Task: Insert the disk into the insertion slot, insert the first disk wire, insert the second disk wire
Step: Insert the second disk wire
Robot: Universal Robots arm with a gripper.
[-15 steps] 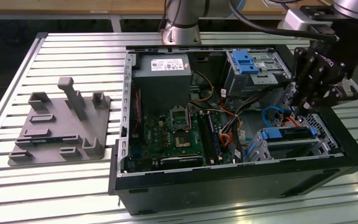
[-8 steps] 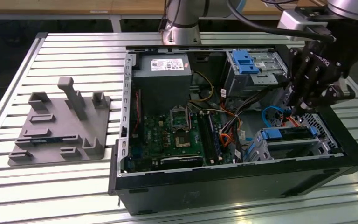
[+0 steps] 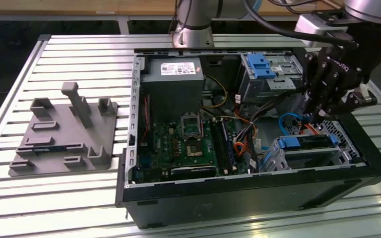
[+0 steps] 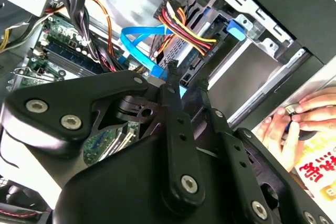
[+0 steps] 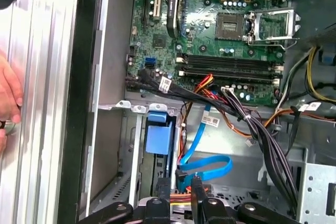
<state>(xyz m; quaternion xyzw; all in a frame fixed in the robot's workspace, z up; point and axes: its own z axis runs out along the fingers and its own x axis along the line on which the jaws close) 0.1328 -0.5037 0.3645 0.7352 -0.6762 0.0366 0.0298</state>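
Note:
The disk, silver with a blue bracket, lies inside the insertion slot, a perforated metal cage at the exterior view's right of the open computer case. Its blue bracket tab points toward the motherboard. A bundle of red, yellow and black wires runs to the disk's end. A blue flat wire loops just above the disk. Its connector sits between my fingertips in both wrist views. My gripper hangs over the cage's inner end, part open around that connector.
A person's hand rests outside the case wall by the cage. The motherboard, power supply and a taller bay with a blue latch crowd the case. Loose black cables cross near the gripper. A grey fixture lies on the slatted table.

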